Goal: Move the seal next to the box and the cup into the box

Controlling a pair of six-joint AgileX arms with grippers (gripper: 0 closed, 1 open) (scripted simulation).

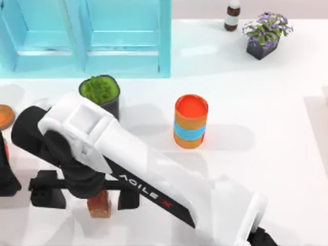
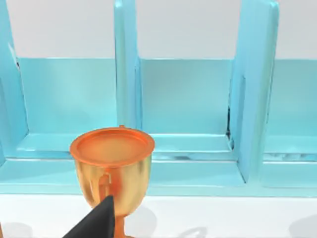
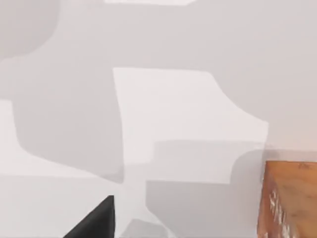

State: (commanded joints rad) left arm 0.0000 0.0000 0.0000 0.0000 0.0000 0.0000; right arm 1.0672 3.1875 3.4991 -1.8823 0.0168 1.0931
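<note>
1. Right gripper (image 1: 100,197) straddles the seal (image 1: 99,204) near the table's (image 1: 277,154) front-left; whether its jaws clench cannot be told.
2. Left arm parked at the left edge.
3. Box (image 1: 87,36) stands at back-left.

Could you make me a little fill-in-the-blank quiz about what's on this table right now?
1. The orange cylinder wears a band coloured ____.
2. The right gripper hovers at the reddish-brown ____ near the table's front.
3. The big compartmented box at the back is coloured ____.
4. Past the left gripper stands a golden goblet, in front of the ____.

Missing words: blue; seal; light blue; box
</note>
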